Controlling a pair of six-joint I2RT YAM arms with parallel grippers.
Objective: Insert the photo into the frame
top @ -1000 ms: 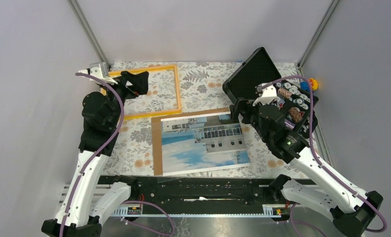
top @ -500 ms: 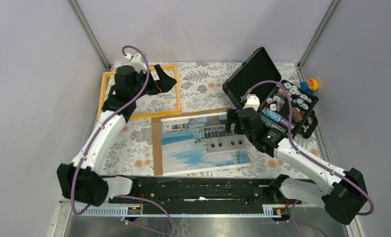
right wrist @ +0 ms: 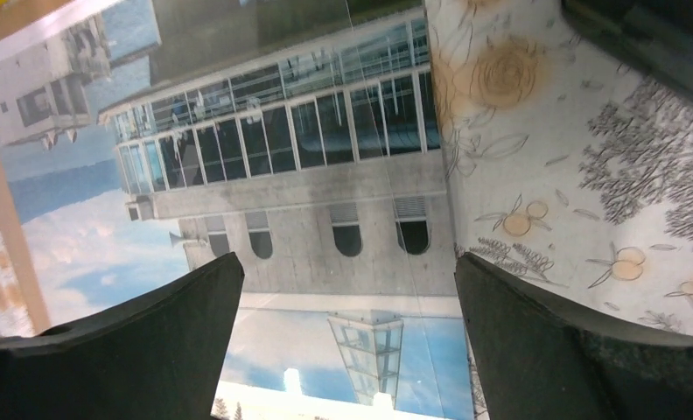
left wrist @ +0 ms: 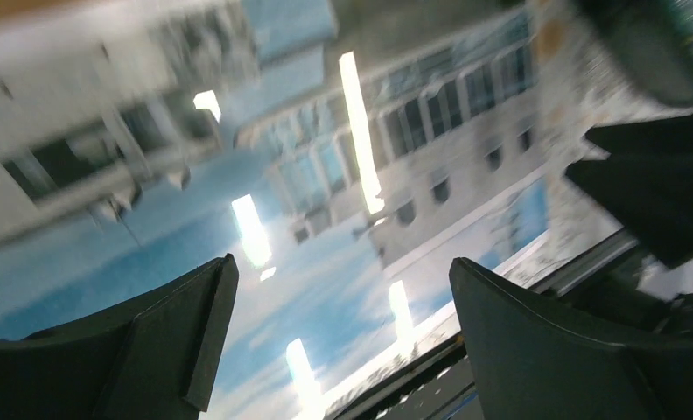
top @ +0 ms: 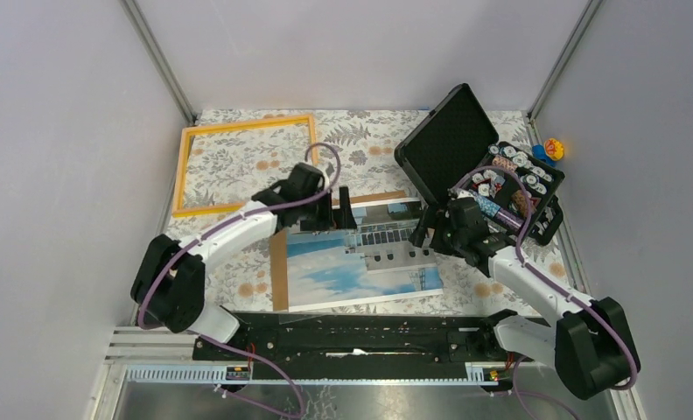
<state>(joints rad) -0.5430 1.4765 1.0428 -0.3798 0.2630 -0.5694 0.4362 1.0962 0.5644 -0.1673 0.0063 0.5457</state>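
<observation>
The photo (top: pixel 352 267), a print of a white windowed building against blue sky, lies on a brown backing board (top: pixel 278 271) at the table's front centre. It fills most of the left wrist view (left wrist: pixel 325 262) and most of the right wrist view (right wrist: pixel 308 219). The orange-yellow frame (top: pixel 312 162) lies flat at the back left, with nothing inside it. My left gripper (top: pixel 336 210) is open and empty just over the photo's far edge (left wrist: pixel 339 341). My right gripper (top: pixel 424 229) is open and empty over the photo's right edge (right wrist: pixel 347 350).
An open black case (top: pixel 452 144) holding several small items stands at the back right, close behind the right gripper. A small colourful toy (top: pixel 550 149) sits beyond it. A floral cloth (top: pixel 360 149) covers the table. Grey walls enclose the sides.
My left arm has swung from over the frame at the back left down to the photo's far edge. My right gripper has dropped lower toward the photo's right edge.
</observation>
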